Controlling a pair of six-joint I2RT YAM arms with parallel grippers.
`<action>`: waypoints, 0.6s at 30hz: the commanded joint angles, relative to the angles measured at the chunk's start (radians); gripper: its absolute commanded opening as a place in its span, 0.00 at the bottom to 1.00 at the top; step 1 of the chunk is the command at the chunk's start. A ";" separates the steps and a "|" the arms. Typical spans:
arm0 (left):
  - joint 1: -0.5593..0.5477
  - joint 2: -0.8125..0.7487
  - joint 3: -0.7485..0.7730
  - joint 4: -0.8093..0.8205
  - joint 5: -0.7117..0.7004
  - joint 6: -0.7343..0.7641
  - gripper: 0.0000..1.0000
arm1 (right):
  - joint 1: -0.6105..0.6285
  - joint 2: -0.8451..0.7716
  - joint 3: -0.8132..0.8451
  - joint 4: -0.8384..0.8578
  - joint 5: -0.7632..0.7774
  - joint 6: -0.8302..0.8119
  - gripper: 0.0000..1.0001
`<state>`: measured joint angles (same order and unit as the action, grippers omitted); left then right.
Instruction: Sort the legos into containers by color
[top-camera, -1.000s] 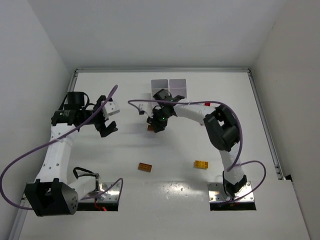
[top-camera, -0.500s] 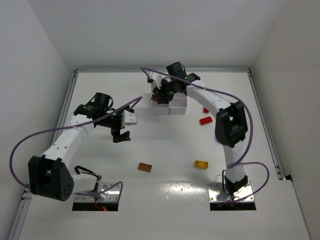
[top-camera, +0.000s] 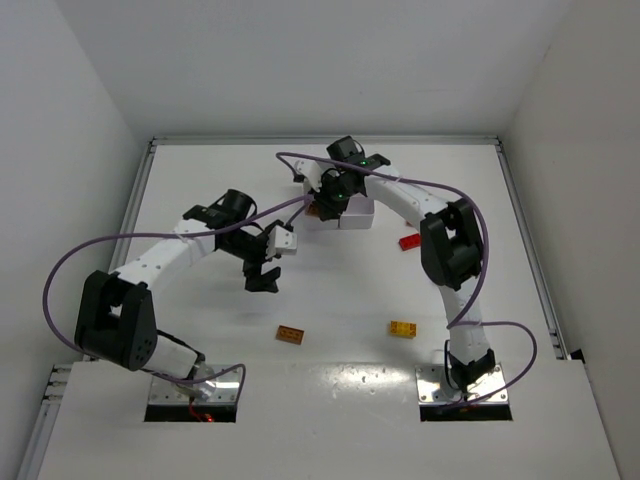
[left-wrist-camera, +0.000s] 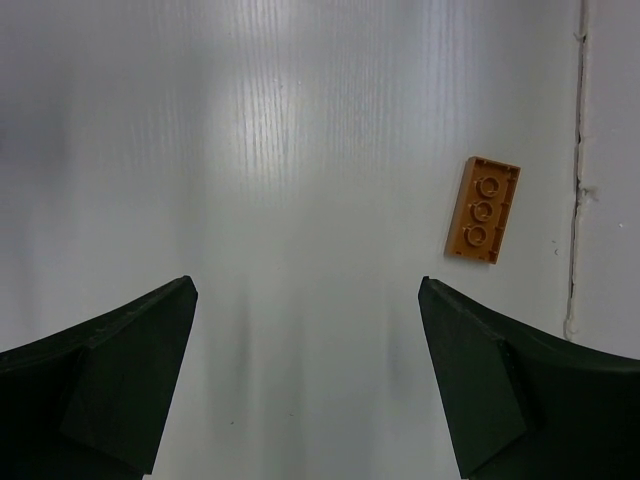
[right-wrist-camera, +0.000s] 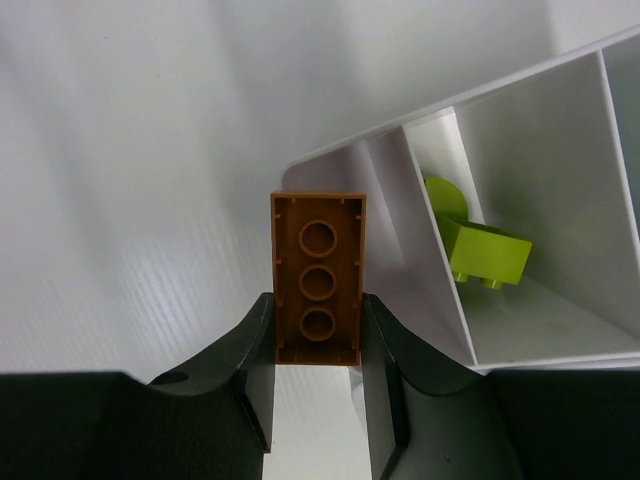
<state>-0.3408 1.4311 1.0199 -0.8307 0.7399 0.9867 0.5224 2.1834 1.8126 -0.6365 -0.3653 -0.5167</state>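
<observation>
Where right gripper (right-wrist-camera: 318, 312) hangs by corner of tray (right-wrist-camera: 430, 215), held brick (right-wrist-camera: 318, 277) runs long axis straight out along fingers, hollow underside toward wrist camera. Jaws narrowly parted, pinching brick's two long sides. Brick orange-brown, three round tubes in row. Lime brick (right-wrist-camera: 478, 248) lies in nearest cell. Left gripper (left-wrist-camera: 305, 290) spread wide, holding nothing, above table (left-wrist-camera: 300, 120). Loose brown brick (left-wrist-camera: 483, 209) on table ahead, apart from fingers, underside up, long axis slightly tilted.
</observation>
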 joint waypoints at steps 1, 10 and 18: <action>-0.004 -0.012 0.017 0.021 0.024 0.029 1.00 | 0.002 0.002 0.010 0.029 0.026 -0.026 0.10; -0.072 0.000 0.006 0.021 0.009 0.107 1.00 | -0.016 0.024 0.019 0.029 0.054 -0.059 0.10; -0.124 0.043 0.006 0.021 -0.010 0.116 1.00 | -0.025 0.042 0.028 0.029 0.054 -0.059 0.16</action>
<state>-0.4461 1.4670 1.0195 -0.8207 0.7151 1.0664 0.5060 2.2005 1.8164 -0.6201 -0.3302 -0.5568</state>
